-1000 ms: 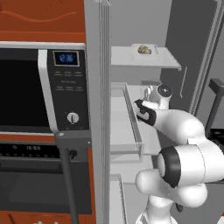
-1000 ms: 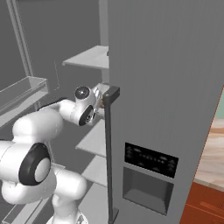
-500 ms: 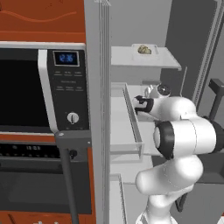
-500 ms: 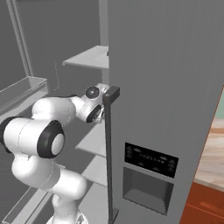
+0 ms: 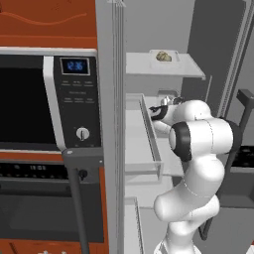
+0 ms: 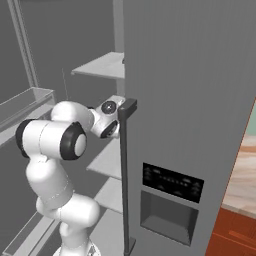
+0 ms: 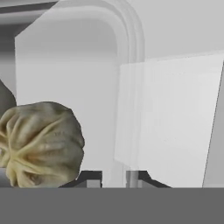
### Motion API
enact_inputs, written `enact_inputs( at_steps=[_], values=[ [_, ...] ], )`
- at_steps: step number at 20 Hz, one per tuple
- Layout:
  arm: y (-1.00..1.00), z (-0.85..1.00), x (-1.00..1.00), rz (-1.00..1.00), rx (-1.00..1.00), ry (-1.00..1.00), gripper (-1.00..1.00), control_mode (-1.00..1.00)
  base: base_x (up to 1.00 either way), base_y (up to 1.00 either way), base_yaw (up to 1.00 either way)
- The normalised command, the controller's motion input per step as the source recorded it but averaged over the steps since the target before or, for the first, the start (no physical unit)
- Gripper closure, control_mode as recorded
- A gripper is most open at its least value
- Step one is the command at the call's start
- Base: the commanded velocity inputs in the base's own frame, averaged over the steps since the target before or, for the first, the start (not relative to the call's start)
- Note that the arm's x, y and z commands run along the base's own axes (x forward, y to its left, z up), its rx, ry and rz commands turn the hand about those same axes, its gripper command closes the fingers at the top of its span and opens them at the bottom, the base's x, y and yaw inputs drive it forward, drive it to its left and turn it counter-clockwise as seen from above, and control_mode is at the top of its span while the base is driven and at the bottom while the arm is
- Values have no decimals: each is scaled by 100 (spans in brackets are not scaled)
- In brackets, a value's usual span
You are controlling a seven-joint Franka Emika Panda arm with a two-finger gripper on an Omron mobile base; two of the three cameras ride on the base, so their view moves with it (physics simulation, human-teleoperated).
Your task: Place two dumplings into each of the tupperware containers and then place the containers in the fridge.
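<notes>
The arm is folded up tight in front of the open fridge [image 5: 163,30], its elbow bulging out toward me and the wrist reaching in at middle-shelf height. The fingers [image 7: 114,178] are pinched nearly together, and from the hand view they seem to clamp the low wall of a tupperware container [image 7: 65,100], pale and see-through, with one dumpling [image 7: 40,144] sitting large in it at the left. Just a dark sliver of something else peeks in at the left edge above it; I can't tell what it is.

Up on the top shelf [image 5: 163,67] rests the second container [image 5: 163,55] with a tan dumpling lump [image 5: 164,56] in it, well above the hand. A clear door bin [image 5: 151,144] juts out beside the wrist on the left, close to the forearm. The fridge's grey door [image 6: 190,100], with its dark handle bar [image 6: 125,170] and dispenser panel [image 6: 172,182], stands right against the wrist on the other side, so the hand is hemmed in between bin and door.

To the left, the black-and-steel microwave [image 5: 54,99] shows its blue clock, set in orange cabinets, with an oven [image 5: 44,208] below
</notes>
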Motion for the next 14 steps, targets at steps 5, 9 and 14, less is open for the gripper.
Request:
enact_inputs(
  at_steps=[5, 9, 14],
  values=[
    [-2, -39, 47, 0, 0, -4, 100, -100, 0, 0, 0],
    [0, -2, 3, 0, 0, 0, -100, -100, 0, 0, 0],
    [0, 0, 0, 0, 0, -3, -100, -100, 0, 0, 0]
  ],
)
